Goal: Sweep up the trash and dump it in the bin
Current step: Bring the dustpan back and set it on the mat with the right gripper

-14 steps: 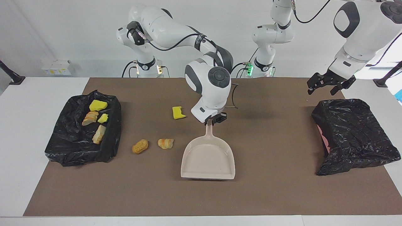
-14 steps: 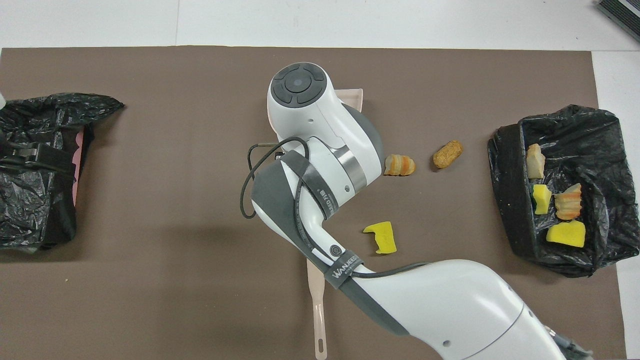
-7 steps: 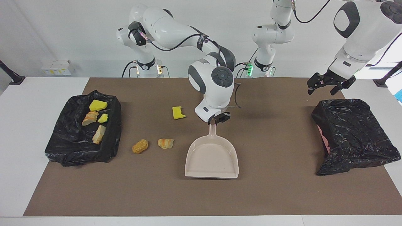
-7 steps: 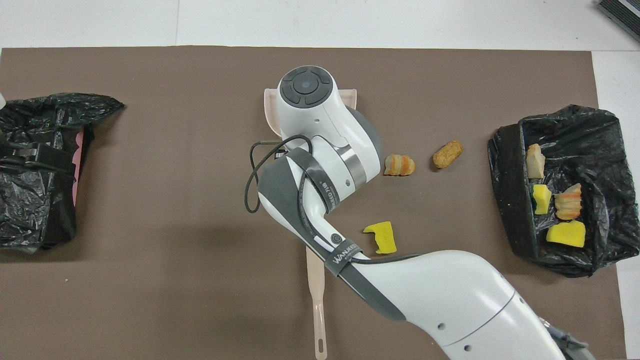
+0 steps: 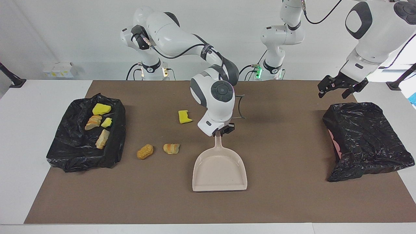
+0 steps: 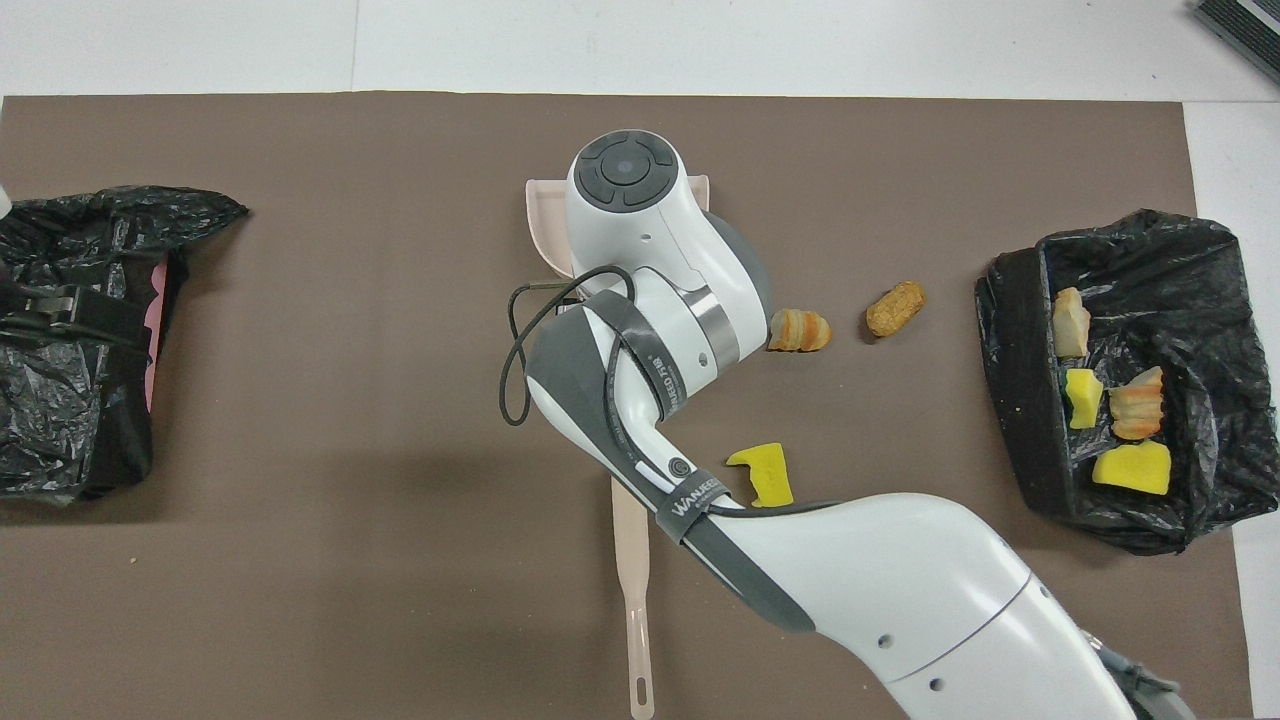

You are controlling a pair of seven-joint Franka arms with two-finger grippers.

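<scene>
1. Facing view first: your right gripper (image 5: 222, 131) is low over the middle of the mat, fingers pressed together on the tip of the dustpan (image 5: 219, 169) handle. The pan is held with its handle raised off the mat.
2. The pan's long axis runs straight away from the robots, handle nearer to them and open mouth farther. In the overhead view only the corners of its mouth (image 6: 540, 215) show past the right arm's wrist.
3. Three pieces of the trash are loose, all on the right arm's side of the pan.
   - The striped bread lump (image 5: 171, 148) is just beside the pan's shoulder.
   - The brown lump (image 5: 145, 151) lies past it toward the bin (image 5: 84, 146).
   - The yellow sponge (image 5: 184, 117) is nearer to the robots, level with the gripper.
4. My reading is that the mouth points away from the robots while the pieces sit off to one side. You would have to turn the pan toward them or have them pushed across.
5. Four pieces already lie in the black-lined bin at the right arm's end, and the right arm is much nearer to the loose ones.
6. Your left gripper (image 5: 341, 87) waits with fingers spread above the black bag (image 5: 367, 139) at the left arm's end.
7. A slim beige handle (image 6: 635, 620) lies nearer to the robots, its head hidden under the arm.
</scene>
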